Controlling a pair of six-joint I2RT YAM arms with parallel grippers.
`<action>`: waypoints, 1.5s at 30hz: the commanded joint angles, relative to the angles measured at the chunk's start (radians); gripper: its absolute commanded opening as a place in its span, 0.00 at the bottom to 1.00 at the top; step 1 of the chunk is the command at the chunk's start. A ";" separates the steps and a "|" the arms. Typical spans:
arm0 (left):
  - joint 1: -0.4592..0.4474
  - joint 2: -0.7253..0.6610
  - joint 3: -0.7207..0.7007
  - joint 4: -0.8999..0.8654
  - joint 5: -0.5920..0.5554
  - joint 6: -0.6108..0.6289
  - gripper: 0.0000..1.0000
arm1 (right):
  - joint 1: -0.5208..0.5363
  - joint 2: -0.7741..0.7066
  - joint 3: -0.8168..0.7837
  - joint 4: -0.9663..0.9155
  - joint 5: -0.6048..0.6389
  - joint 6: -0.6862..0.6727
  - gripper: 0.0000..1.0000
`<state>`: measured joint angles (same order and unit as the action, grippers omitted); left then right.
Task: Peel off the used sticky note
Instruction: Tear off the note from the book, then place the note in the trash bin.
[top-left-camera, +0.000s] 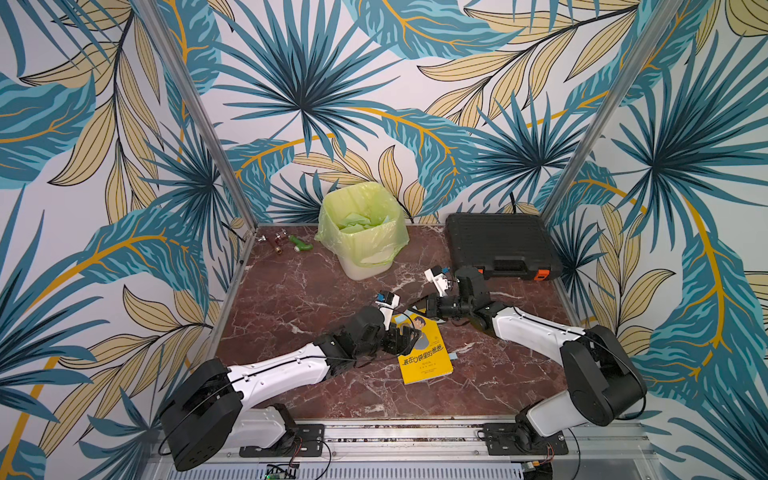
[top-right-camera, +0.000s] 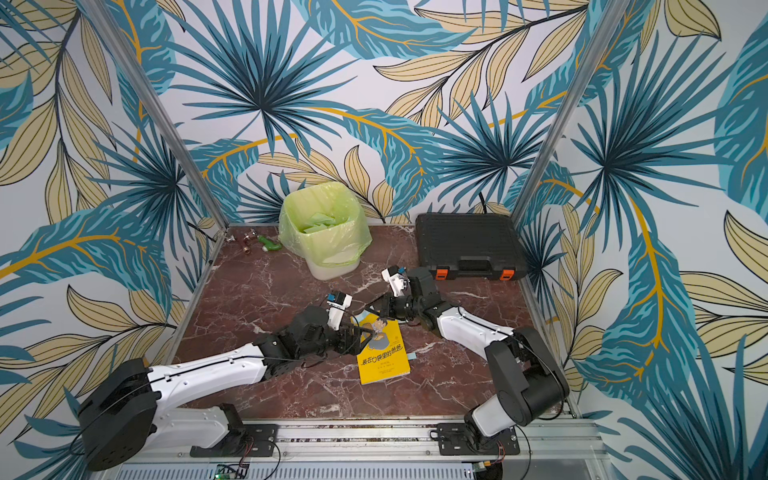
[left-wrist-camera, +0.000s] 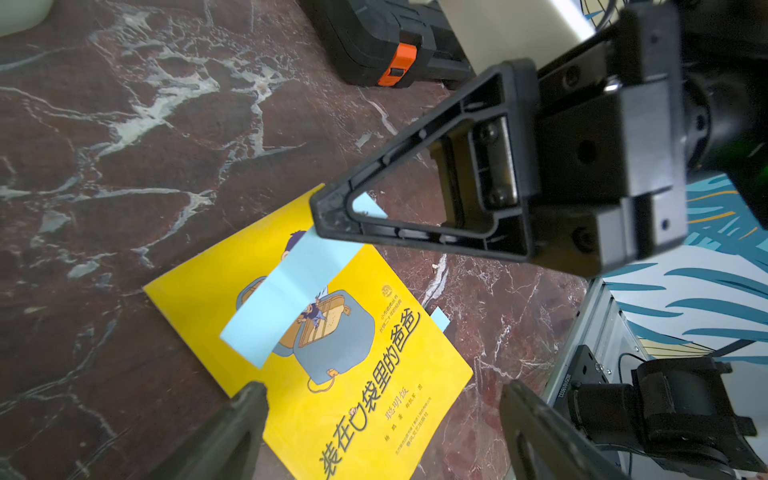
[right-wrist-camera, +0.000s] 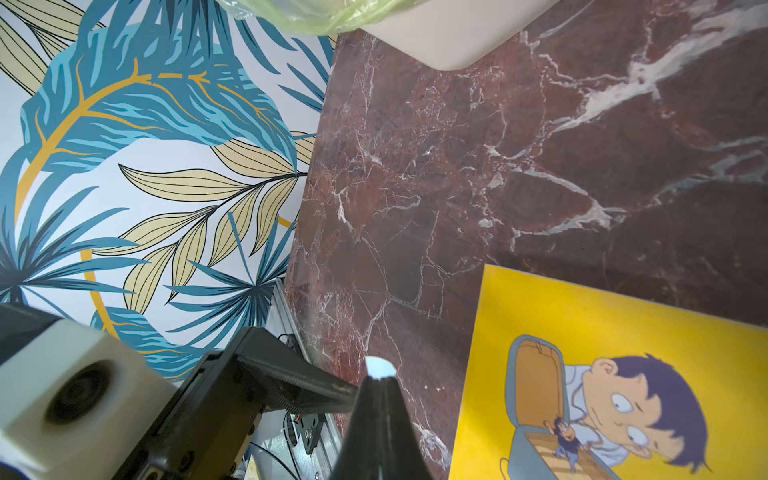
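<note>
A yellow picture book (top-left-camera: 428, 361) (top-right-camera: 384, 363) lies flat on the marble table. My right gripper (top-left-camera: 415, 309) (left-wrist-camera: 328, 216) is shut on one end of a light blue sticky note (left-wrist-camera: 286, 299), which slopes down from the tips over the book's cover (left-wrist-camera: 199, 299). Whether its lower end still sticks I cannot tell. A corner of the note (right-wrist-camera: 378, 368) pokes out past the shut tips (right-wrist-camera: 376, 380), beside the book (right-wrist-camera: 623, 316). My left gripper (top-left-camera: 409, 336) (left-wrist-camera: 386, 415) is open low over the book, one finger (left-wrist-camera: 245, 415) at its edge, holding nothing.
A white bin lined with a green bag (top-left-camera: 361, 228) stands at the back centre with paper scraps inside. A black tool case (top-left-camera: 500, 243) sits at the back right, small pipe fittings (top-left-camera: 286, 241) at the back left. Another blue slip (left-wrist-camera: 439, 319) pokes out at the book's side.
</note>
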<state>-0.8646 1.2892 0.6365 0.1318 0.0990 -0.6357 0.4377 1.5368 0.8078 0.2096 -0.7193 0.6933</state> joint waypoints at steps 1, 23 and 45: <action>-0.006 -0.026 -0.019 0.042 -0.044 -0.014 0.92 | 0.005 0.007 0.012 0.004 0.003 -0.003 0.00; -0.007 -0.286 -0.147 -0.064 -0.295 0.037 0.92 | -0.020 0.105 0.655 -0.042 0.185 -0.127 0.00; -0.005 -0.315 -0.183 -0.086 -0.327 -0.012 0.92 | 0.016 0.551 1.361 -0.509 0.314 -0.300 0.40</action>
<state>-0.8680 0.9653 0.4545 0.0547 -0.2218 -0.6434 0.4545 2.1414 2.1567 -0.2001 -0.4206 0.4381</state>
